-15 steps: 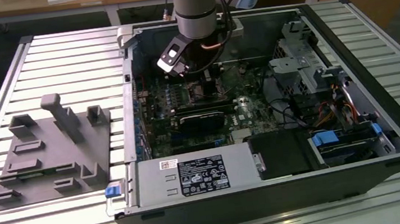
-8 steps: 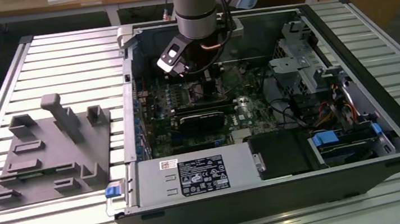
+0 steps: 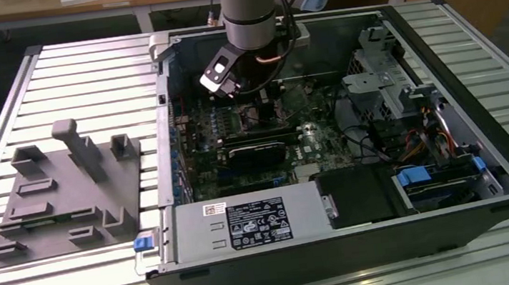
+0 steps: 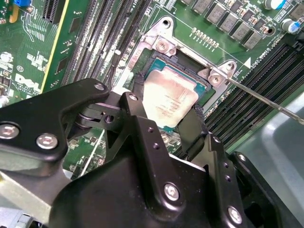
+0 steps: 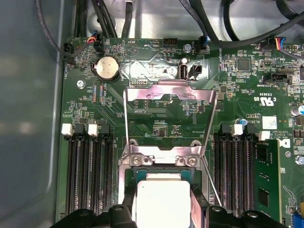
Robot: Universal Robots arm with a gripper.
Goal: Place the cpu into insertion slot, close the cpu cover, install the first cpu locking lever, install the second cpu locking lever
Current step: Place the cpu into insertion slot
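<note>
The pincer (image 4: 167, 108) has its two black fingers (image 4: 138, 92) pressed on two opposite sides of the cpu (image 4: 168, 92), so the cpu sits right between them, pinched. The cpu lies flat with its silvery top up, right over the insertion slot (image 4: 186, 72). The slot's dark rim peeks out around it. I cannot tell if the cpu rests all the way down in the slot. The slot is on the green motherboard (image 4: 28, 57), between two groups of long black memory slots (image 5: 88, 175). In the first wrist view the cpu cover (image 5: 199, 97) stands tipped up and open at the slot's edge away from the pincer. A thin metal lever (image 4: 266, 99) sticks out from one corner of the slot. In the exterior view the arm (image 3: 249, 6) reaches down into the open computer case (image 3: 345, 261), which lies on the bench (image 3: 55, 79).
</note>
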